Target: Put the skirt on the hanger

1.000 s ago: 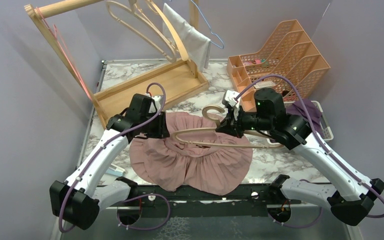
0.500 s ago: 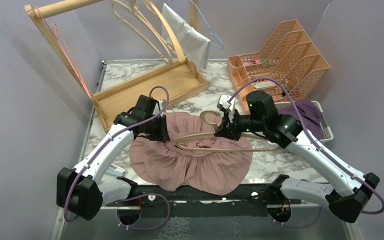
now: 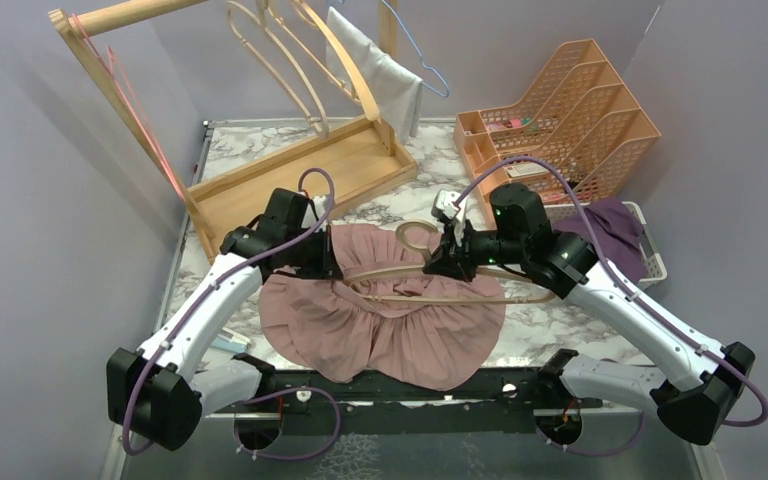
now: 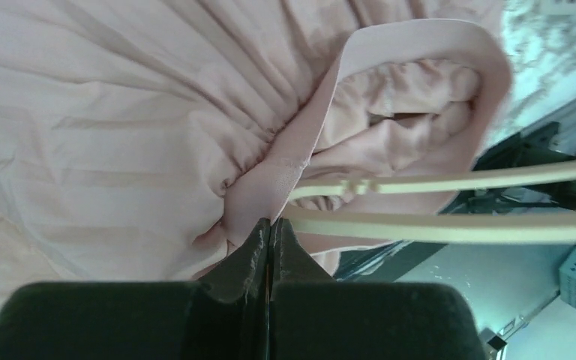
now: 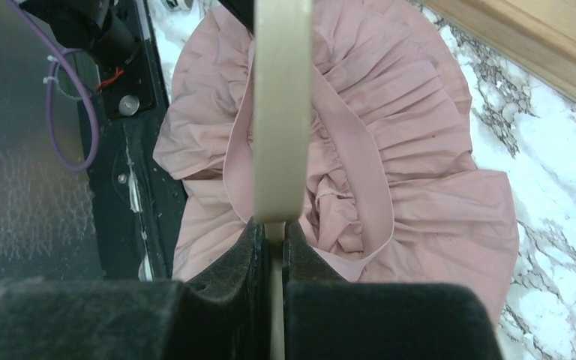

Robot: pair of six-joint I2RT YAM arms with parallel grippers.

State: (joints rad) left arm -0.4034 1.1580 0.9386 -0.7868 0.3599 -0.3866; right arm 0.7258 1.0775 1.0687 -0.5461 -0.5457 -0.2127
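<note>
A pink pleated skirt (image 3: pixel 390 330) lies spread on the marble table in front of the arm bases. A pale wooden hanger (image 3: pixel 430 295) hovers across its upper part, hook toward the back. My left gripper (image 3: pixel 332 268) is at the skirt's left waist edge. In the left wrist view it (image 4: pixel 271 223) is shut on the elastic waistband (image 4: pixel 420 45), right beside the hanger's left end (image 4: pixel 457 225). My right gripper (image 3: pixel 438 262) is shut on the hanger near its neck. The right wrist view shows that gripper (image 5: pixel 272 229) clamping the hanger (image 5: pixel 279 112) above the skirt (image 5: pixel 435 195).
A wooden garment rack (image 3: pixel 300 175) with spare hangers (image 3: pixel 300 60) and a white cloth (image 3: pixel 385 75) stands at the back left. An orange mesh organiser (image 3: pixel 560 120) sits back right. A purple cloth (image 3: pixel 615 225) lies in a white basket at the right edge.
My left gripper has closed onto the waistband. The right arm has carried the hanger slightly left, so its left end now sits at the waist opening.
</note>
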